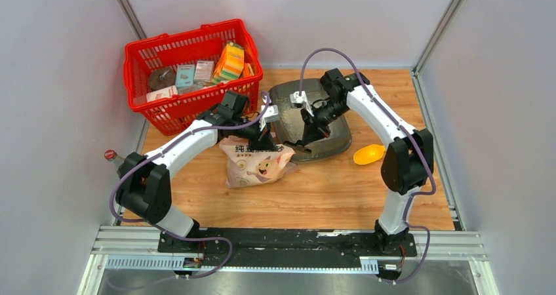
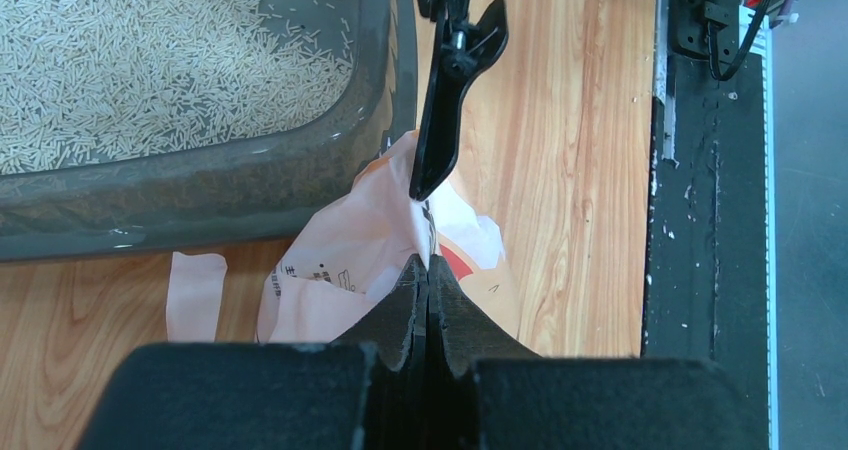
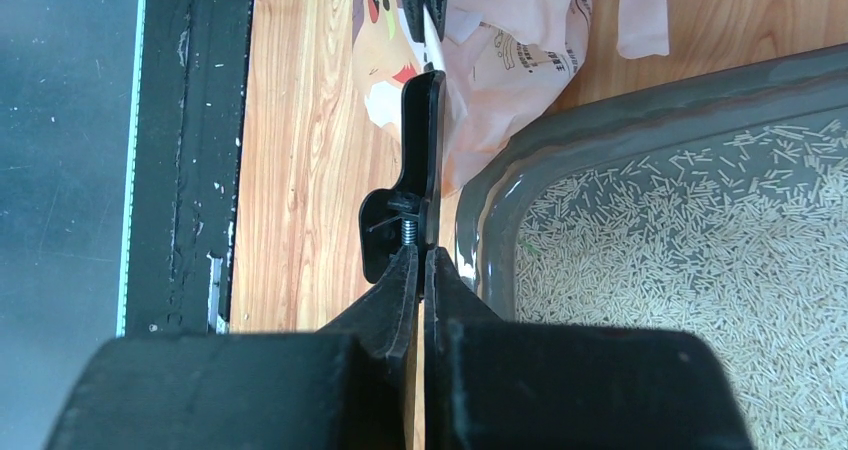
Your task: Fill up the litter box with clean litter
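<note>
The left pincer (image 2: 428, 270) is clenching the bag (image 2: 350, 240) by its top. The right pincer (image 3: 420, 260) is pinching a clip (image 3: 420, 140). Beside both, the litter box (image 2: 200, 190) is holding litter (image 2: 150, 60).

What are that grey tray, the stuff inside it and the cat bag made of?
Tray: looks like smooth, glossy plastic, slightly see-through; light glints on its wall.
Filling: short, pale, matt pellets, perhaps plant fibre or paper; the look leaves it open.
Bag: thin, creased, printed sheet, either plastic film or paper; hard to tell.
</note>
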